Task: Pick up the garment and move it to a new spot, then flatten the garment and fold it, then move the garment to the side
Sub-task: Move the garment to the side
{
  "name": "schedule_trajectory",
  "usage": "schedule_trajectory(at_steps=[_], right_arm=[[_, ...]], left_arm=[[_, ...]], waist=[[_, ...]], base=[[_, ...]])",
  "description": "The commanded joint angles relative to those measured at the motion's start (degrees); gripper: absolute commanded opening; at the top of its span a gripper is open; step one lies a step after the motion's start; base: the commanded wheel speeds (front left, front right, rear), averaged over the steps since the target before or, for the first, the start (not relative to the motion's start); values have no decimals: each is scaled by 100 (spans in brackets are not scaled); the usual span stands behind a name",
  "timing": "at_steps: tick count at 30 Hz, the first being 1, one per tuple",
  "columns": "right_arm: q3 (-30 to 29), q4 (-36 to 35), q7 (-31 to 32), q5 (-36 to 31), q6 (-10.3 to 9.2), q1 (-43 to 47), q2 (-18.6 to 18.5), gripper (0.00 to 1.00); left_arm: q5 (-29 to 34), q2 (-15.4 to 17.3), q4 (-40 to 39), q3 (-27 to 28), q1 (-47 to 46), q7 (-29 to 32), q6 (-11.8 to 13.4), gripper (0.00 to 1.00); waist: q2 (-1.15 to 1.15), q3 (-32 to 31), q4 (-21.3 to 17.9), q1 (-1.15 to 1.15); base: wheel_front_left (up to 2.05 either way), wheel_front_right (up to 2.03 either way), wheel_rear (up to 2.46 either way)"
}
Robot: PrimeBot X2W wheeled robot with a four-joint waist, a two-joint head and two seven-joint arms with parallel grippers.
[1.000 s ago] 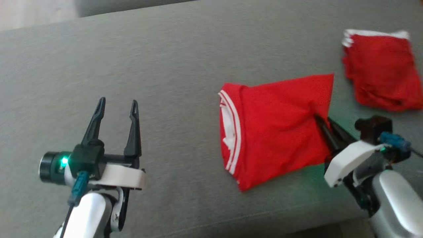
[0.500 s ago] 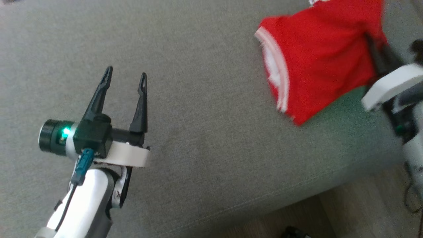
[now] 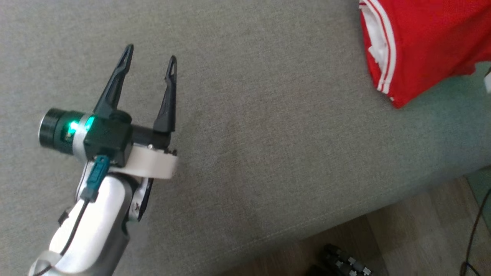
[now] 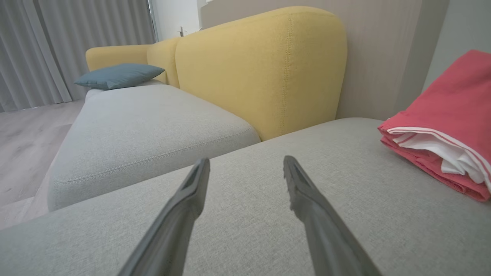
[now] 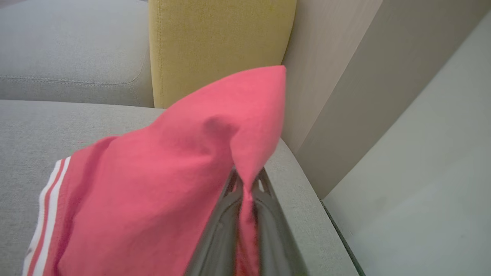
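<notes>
Two grippers, one garment, entered nearest first. Left gripper (image 3: 150, 53): at 10 o'clock in the head view, fingers spread wide, empty, over bare grey seat cushion (image 3: 276, 145). Garment (image 3: 429, 42): red with white stripe trim, at 1 o'clock, a compact folded bundle resting on the cushion. Right gripper (image 5: 245, 184): clenched on a pinched-up ridge of the garment, cloth tented above the jaws. Yellow backrest (image 5: 218, 42): behind, at 12 o'clock in the right wrist view. Status, judged: flattening, folding and carrying the bundle aside look done; letting go remains.
</notes>
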Motion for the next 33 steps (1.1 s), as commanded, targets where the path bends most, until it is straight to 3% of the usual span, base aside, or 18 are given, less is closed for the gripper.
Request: schedule_trajectory(at_steps=[1,4,6,10,11,12,17,20,27,33], right_arm=[[-61,-74,-44,-25,20,-107,-195,0],[-241,162,-35,-352,20,-218,-219,0],[-414,416,48,-666,20,-265,-188,16],[-918,904,41,-1298,20,-376,21,55],[-1081,1008,14,-1424,20,-404,97,87],[-1231,1088,-32,-1553,20,-431,172,100],[-1869,1188,-516,-2060,20,-451,502,100],[-1958,1083,-867,-2139,20,-350,706,100],[-1626,306,-1197,-1799,20,211,1131,100],[-1131,-968,-1234,-1431,20,1282,1586,100]], left_arm=[[61,121,-220,157,-248,22,-22,100],[106,99,-258,93,-415,37,-72,100],[131,72,-273,51,-527,38,-104,100],[157,-2,-240,-34,-710,5,-160,100],[153,-19,-216,-49,-741,-10,-174,100],[148,-30,-193,-57,-764,-26,-183,100],[111,-46,-97,-43,-799,-92,-177,100],[71,-43,-22,-15,-739,-131,-146,100],[-82,-85,129,98,-422,-216,4,100],[-286,-146,229,269,67,-271,191,100]], waist=[[0,101,-1,0],[0,279,29,0],[0,401,58,0],[0,604,143,0],[0,634,168,0],[0,656,186,0],[0,671,266,0],[0,566,305,0],[0,78,439,0],[0,-522,695,0]], base=[[0,0,0],[0,0,0],[0,0,0],[0,0,0],[0,0,0],[0,0,0],[0,0,0],[0,0,0],[0,0,0],[0,0,0]])
